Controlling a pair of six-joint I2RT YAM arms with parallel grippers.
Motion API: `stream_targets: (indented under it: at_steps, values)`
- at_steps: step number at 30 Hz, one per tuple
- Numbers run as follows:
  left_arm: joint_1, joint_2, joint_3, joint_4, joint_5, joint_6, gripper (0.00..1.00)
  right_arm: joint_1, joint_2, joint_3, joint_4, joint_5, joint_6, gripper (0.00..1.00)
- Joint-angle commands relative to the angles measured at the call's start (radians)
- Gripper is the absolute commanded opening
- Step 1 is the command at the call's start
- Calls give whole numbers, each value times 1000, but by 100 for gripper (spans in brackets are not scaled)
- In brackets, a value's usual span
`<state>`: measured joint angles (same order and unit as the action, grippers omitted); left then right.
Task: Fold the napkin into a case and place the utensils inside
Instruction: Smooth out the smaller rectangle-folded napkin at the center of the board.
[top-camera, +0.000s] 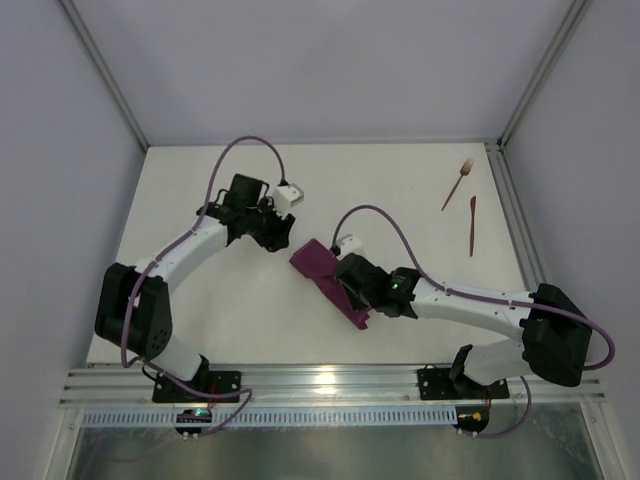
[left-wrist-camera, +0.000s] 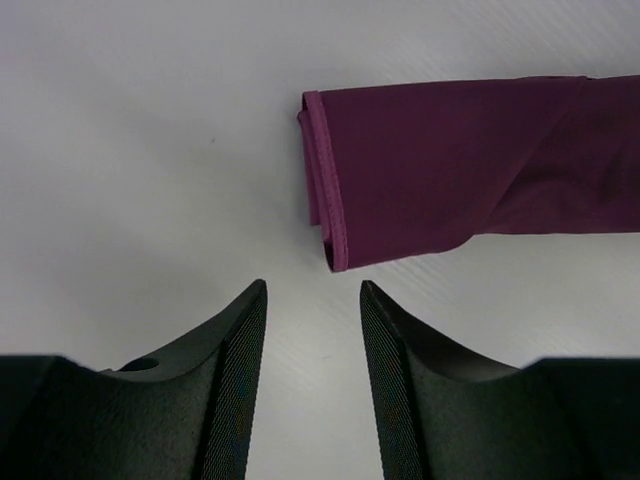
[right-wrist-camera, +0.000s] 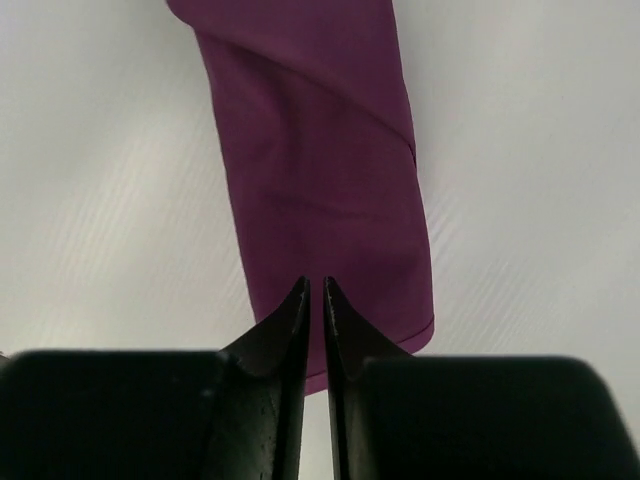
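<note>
The folded napkin (top-camera: 318, 265) lies mid-table. Left gripper (left-wrist-camera: 312, 290): half open, empty, at its hemmed end; right gripper (right-wrist-camera: 315, 285): nearly closed over the other end, hold unclear. We should crease evenly, keeping the edges aligned.

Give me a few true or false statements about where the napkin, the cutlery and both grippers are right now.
The napkin is folded into a narrow strip. True.
The fork and knife sit inside it. False: both lie on the table's far right, apart from it.
The left gripper is open, just off the napkin's end. True.
The right gripper gapes wide. False: its jaws are almost together over the napkin.
</note>
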<state>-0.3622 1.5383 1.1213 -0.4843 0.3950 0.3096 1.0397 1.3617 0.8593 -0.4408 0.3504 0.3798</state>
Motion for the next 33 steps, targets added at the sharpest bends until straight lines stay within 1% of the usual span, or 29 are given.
stream_targets:
  at_steps: [1, 4, 7, 11, 18, 21, 24, 26, 29, 30, 32, 33]
  values:
    - [-107, 86, 61, 59, -116, -64, 45, -36, -67, -83, 135, -109, 61, 12]
    - [-173, 162, 86, 87, -153, -87, 45, -52, -55, -135, 158, -148, 60, 7]
    - [-213, 212, 89, 89, -159, -95, 45, -52, -44, -187, 191, -181, 88, 5]
    - [-244, 264, 63, 59, -171, -69, 45, -52, -26, -246, 235, -206, 120, 3]
    - [-247, 281, 12, 43, -222, -30, 43, -52, 22, -246, 214, -165, 117, 3]
    - [-245, 258, -9, 61, -226, -23, 43, -50, -15, -243, 191, -137, 108, 3]
    - [-247, 240, -8, 62, -214, -26, 43, -55, -53, -227, 171, -142, 85, 3]
    - [-247, 215, -8, 64, -176, -24, 43, -56, -73, -195, 151, -140, 79, 7]
    - [-245, 166, -11, 72, -128, -20, 45, -70, -124, -158, 134, -128, 67, 16]
    - [-247, 152, -11, 73, -122, -18, 46, -88, -157, -152, 131, -123, 64, 23]
    - [-247, 117, -2, 69, -113, -12, 48, -119, -202, -144, 125, -97, 61, 33]
    - [-247, 109, 3, 64, -107, -12, 48, -174, -226, -143, 123, -96, 57, 38]
